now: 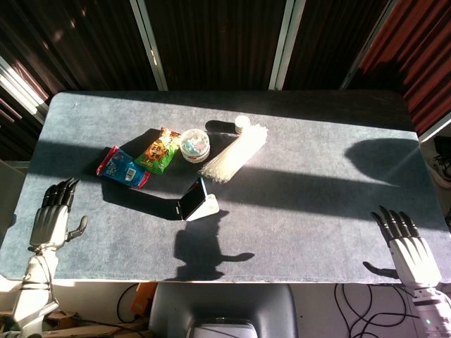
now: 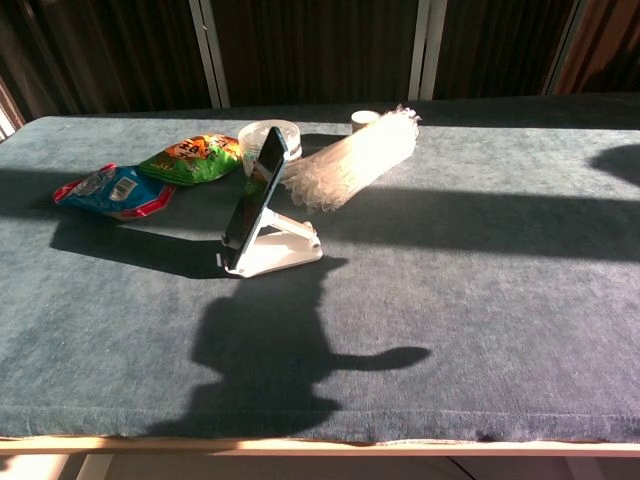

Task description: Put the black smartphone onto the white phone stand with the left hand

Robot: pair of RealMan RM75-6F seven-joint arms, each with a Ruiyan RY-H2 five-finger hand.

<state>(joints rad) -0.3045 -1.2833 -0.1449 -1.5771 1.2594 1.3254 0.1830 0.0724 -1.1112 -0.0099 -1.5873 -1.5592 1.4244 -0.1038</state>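
— Black smartphone (image 2: 255, 197) leans on the white phone stand (image 2: 283, 250); your placement looks done.
— And my hands?
— Your left hand (image 1: 51, 220) hangs empty, fingers spread, well apart; right hand (image 1: 405, 243) likewise.

My black smartphone (image 2: 254, 195) sits on the white phone stand (image 2: 280, 251), leaning back steeply with its lower edge caught in the stand's front lip. Its dark glossy screen faces my left side, and a blue rim shows along its edge. From my head view the smartphone (image 1: 191, 201) and stand (image 1: 207, 207) sit near the middle of the blue-grey table (image 1: 317, 176), half in shadow, the stand's white base lit by sun.
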